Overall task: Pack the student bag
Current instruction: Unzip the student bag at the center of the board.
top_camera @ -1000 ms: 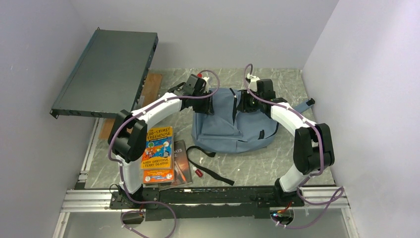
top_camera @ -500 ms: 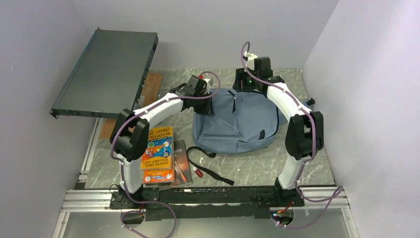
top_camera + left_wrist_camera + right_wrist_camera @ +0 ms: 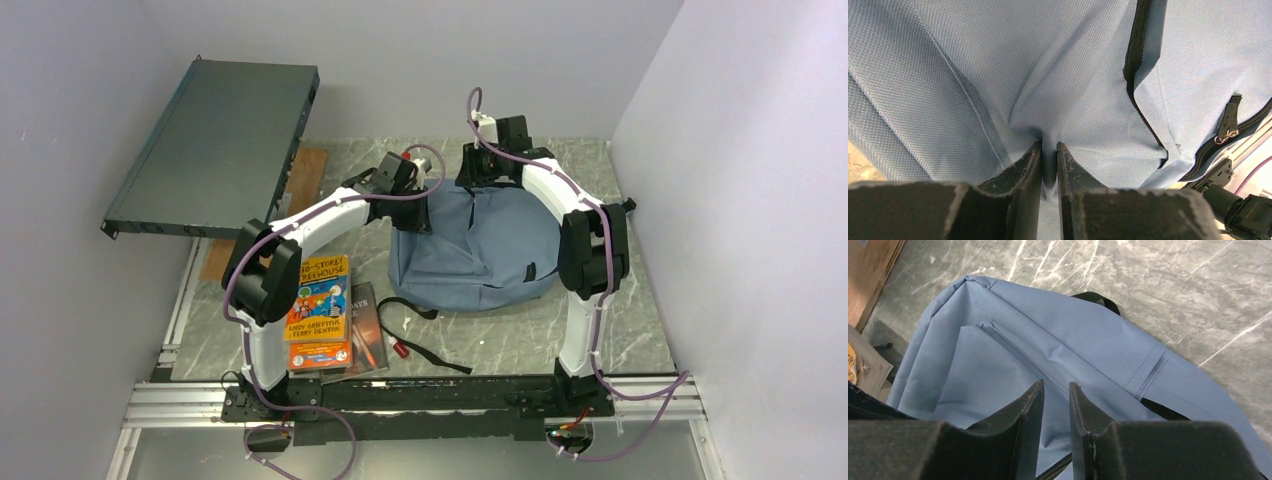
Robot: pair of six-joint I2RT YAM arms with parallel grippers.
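Toward the far middle of the table [image 3: 600, 330], between my two arms, the student bag [image 3: 480, 250] lay flat with its front pocket up. Its black straps [image 3: 430, 345] trailed toward the near edge, close to a stack of books [image 3: 320, 300]. My left gripper [image 3: 1049, 146] had its fingers nearly together, clamped on a raised fold of the blue cloth on the bag's left side, with the dark zipper [image 3: 1135, 45] running just beside the pinch. My right gripper [image 3: 1056, 385] hung over the bag's top end with only a slim gap between its fingers. Whether they had caught anything, I could not tell. I judged the bag light and quite limp. It looked flat and empty, and the cloth puckered wherever it was pinched, so it would sag and drag rather than lift as one piece, and its mouth would not stay open by itself. The coarse weave seemed to give the pads good purchase. I reckoned the surest holds were the stitched seam along the zipper and the black carry loop [image 3: 1098, 297] at the top.
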